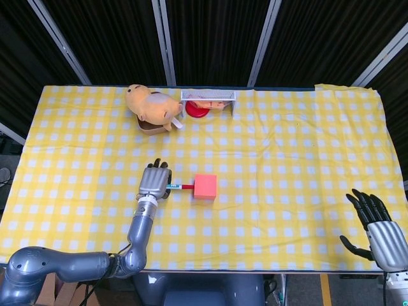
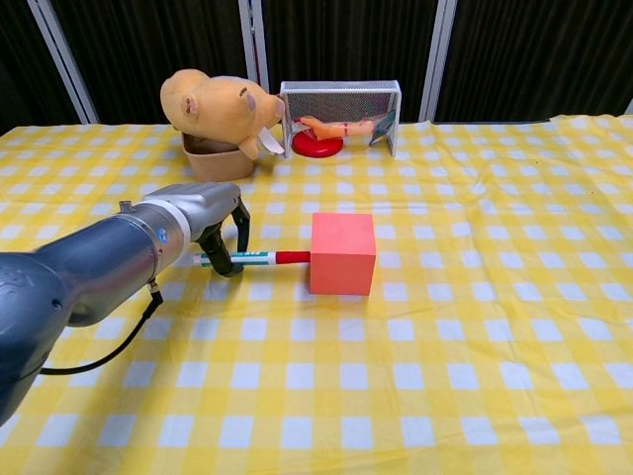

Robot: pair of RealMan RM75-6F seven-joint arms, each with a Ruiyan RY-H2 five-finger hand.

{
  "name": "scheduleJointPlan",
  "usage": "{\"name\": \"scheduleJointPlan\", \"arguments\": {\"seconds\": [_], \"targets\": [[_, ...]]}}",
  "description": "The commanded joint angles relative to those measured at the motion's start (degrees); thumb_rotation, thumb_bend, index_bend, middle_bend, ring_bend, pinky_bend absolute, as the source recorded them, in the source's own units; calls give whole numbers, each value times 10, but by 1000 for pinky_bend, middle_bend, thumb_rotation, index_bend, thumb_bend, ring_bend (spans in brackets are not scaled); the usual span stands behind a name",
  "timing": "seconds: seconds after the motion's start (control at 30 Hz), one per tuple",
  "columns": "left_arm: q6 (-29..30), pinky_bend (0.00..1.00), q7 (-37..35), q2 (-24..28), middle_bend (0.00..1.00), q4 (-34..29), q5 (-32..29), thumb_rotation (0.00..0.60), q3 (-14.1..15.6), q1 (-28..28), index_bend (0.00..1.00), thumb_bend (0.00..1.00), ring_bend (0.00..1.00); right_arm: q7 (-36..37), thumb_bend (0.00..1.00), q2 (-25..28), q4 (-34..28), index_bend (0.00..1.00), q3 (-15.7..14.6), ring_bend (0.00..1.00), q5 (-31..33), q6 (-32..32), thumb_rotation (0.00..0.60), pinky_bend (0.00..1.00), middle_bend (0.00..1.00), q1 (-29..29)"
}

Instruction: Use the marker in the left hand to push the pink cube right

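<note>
The pink cube [image 1: 205, 187] [image 2: 343, 251] sits on the yellow checked cloth near the table's middle. My left hand [image 1: 155, 180] [image 2: 211, 223] is just left of it and grips a marker [image 1: 180, 187] [image 2: 259, 259] that lies level, pointing right. The marker's red tip touches the cube's left face. My right hand [image 1: 377, 228] is far off at the front right corner, fingers spread and holding nothing; the chest view does not show it.
At the back stand a plush toy [image 1: 152, 104] [image 2: 216, 106] on a brown bowl [image 2: 218, 158] and a wire mesh rack [image 1: 208, 98] [image 2: 341, 94] with a red dish [image 2: 316, 146] under it. The cloth [image 1: 299, 166] stretches right of the cube.
</note>
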Motion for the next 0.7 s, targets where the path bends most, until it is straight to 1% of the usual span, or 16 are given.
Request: {"name": "scheduleJointPlan", "arguments": {"seconds": [0.03, 0.37, 0.5, 0.7], "targets": [[4, 203, 4, 2, 195, -2, -3, 600, 0, -1, 628, 491, 79, 0, 320, 0, 0, 0, 0, 0, -1, 1, 600, 0, 0, 0], [6, 203, 13, 6, 193, -6, -13, 600, 0, -6, 619, 491, 80, -1, 321, -1, -1, 0, -1, 0, -3, 1, 600, 0, 0, 0], [2, 203, 17, -4, 191, 2, -15, 600, -1, -14, 619, 491, 79, 0, 321, 0, -2, 0, -1, 0, -2, 1, 600, 0, 0, 0], [-2, 203, 23, -23, 191, 15, -18, 600, -12, -34, 620, 491, 79, 4, 320, 1, -3, 0, -1, 0, -1, 1, 600, 0, 0, -1]]}}
